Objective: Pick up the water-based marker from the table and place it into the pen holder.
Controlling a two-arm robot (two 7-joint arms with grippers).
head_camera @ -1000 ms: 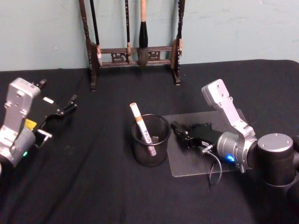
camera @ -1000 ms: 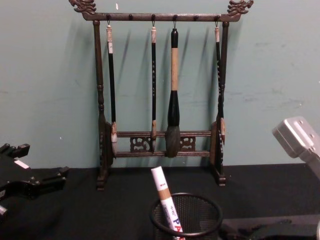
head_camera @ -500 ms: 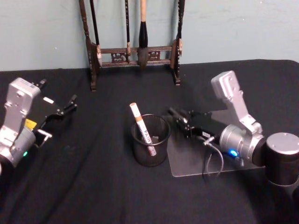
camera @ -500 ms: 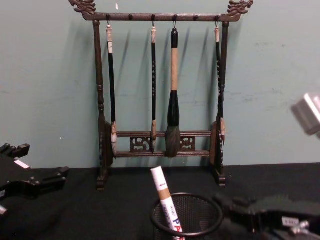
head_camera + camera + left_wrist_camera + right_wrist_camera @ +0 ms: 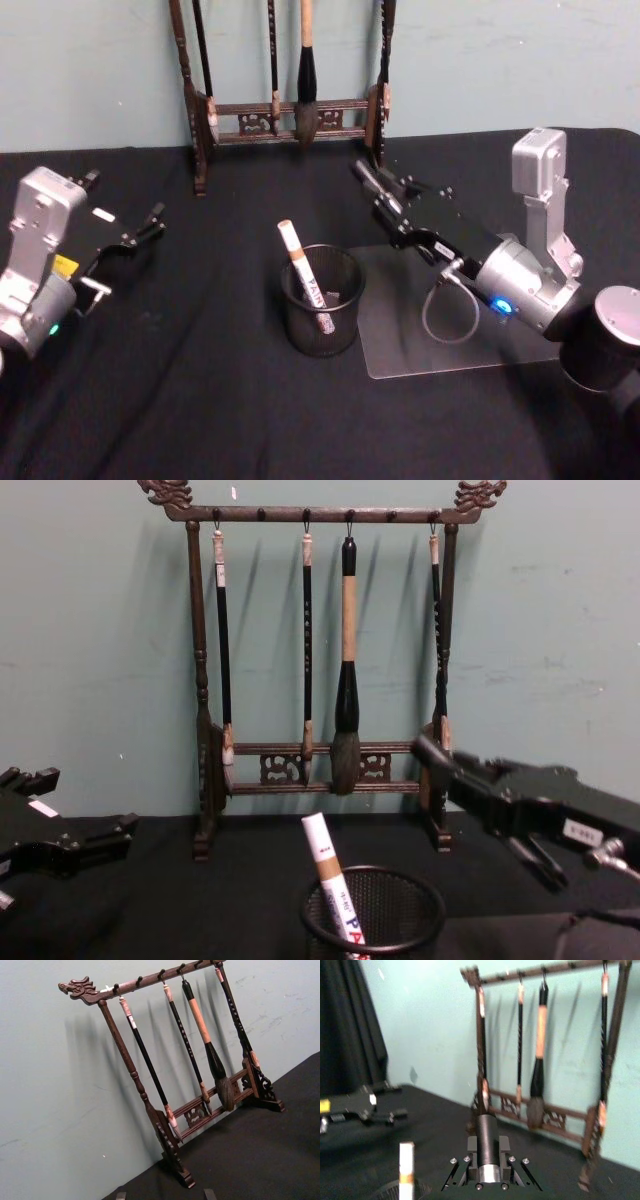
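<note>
Black cloth is covering the table [image 5: 200, 400] below a pale green wall. At the head view's left edge, the left gripper [image 5: 150, 222] is sitting parked, fingers wide open and empty. At centre, the marker [image 5: 303, 275] is leaning inside the pen holder [image 5: 322, 301], seemingly delivered. Right of centre, the right gripper [image 5: 375, 185] is hanging raised above the cup, fingers narrow and holding a black cylinder.

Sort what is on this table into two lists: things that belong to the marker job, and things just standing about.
Belongs to the job:
- marker, standing tilted in the pen holder
- pen holder, black mesh cup
- right gripper, raised beyond the holder
- left gripper, off to the left

Just standing about:
- brush rack with hanging brushes, at the wall
- clear mat beside the holder
</note>
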